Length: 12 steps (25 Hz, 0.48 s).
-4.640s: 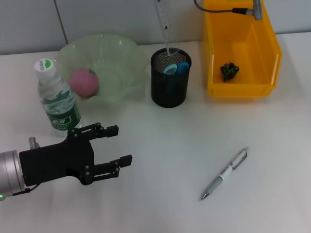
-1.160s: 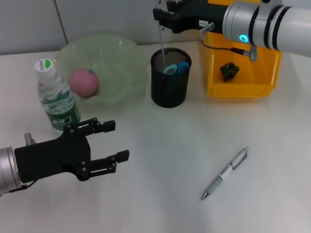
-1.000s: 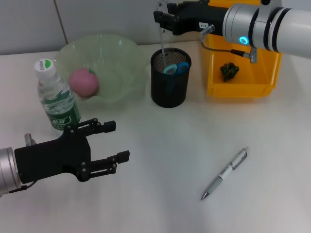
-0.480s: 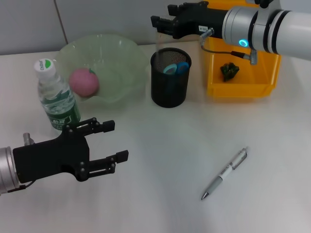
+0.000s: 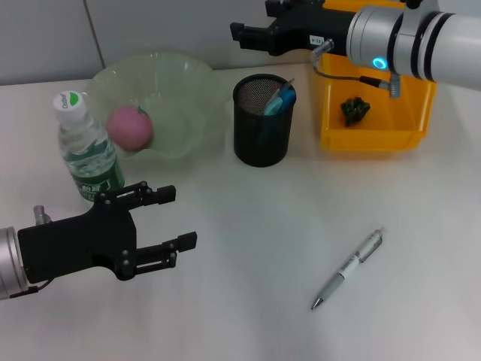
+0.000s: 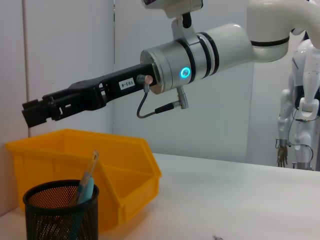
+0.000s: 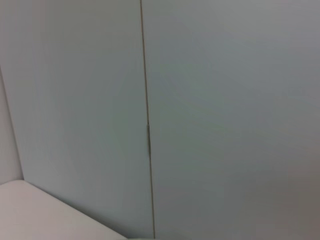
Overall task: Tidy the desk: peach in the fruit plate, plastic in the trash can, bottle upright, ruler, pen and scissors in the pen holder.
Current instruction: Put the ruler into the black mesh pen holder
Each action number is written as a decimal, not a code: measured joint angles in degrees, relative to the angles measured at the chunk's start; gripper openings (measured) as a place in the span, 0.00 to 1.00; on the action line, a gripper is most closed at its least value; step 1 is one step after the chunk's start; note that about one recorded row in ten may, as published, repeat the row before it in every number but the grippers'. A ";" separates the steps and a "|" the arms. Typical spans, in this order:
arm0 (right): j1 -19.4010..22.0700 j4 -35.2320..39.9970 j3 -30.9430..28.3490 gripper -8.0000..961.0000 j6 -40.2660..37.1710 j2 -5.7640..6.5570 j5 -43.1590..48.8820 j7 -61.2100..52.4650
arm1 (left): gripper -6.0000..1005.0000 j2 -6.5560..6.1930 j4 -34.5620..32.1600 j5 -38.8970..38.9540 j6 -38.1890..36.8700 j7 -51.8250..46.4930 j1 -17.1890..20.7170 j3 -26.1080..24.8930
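My right gripper (image 5: 252,19) hovers open and empty above the black mesh pen holder (image 5: 261,124), and it also shows in the left wrist view (image 6: 37,107). The clear ruler (image 5: 281,95) leans inside the holder beside the blue-handled scissors (image 5: 272,105). The pen (image 5: 348,269) lies on the table at the front right. A pink peach (image 5: 129,126) rests in the green fruit plate (image 5: 188,83). The bottle (image 5: 86,147) stands upright. Dark green crumpled plastic (image 5: 355,109) lies in the yellow trash can (image 5: 409,68). My left gripper (image 5: 176,218) is open near the bottle, at the front left.
The white table runs back to a grey wall behind the plate, holder and bin. The right wrist view shows only that wall and a corner of the table. In the left wrist view the holder (image 6: 60,215) stands in front of the yellow bin (image 6: 120,170).
The ruler has left my right gripper and dropped into the pen holder, where it now leans. The right gripper stays above the holder. My left gripper has barely moved.
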<state>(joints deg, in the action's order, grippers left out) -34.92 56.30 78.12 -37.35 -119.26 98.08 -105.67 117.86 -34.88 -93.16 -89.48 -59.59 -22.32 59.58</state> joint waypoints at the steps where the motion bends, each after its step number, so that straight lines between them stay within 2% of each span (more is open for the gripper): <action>1: 0.23 0.44 0.00 0.75 -0.07 0.00 0.00 -0.09 | 0.75 0.00 -0.01 0.00 0.00 -0.03 0.00 -0.04; 7: 2.69 3.44 -0.23 0.82 -0.05 0.00 -4.80 0.38 | 0.75 0.05 -0.01 0.00 0.00 -0.03 0.00 -0.13; 12: 3.74 4.20 -1.28 0.82 0.05 0.00 -10.07 2.17 | 0.75 0.16 -0.02 0.00 0.00 0.07 0.00 -0.58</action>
<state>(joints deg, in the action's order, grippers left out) -31.18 60.50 76.83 -37.30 -119.26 88.01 -103.51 118.02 -34.90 -93.17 -89.47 -59.52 -22.32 59.00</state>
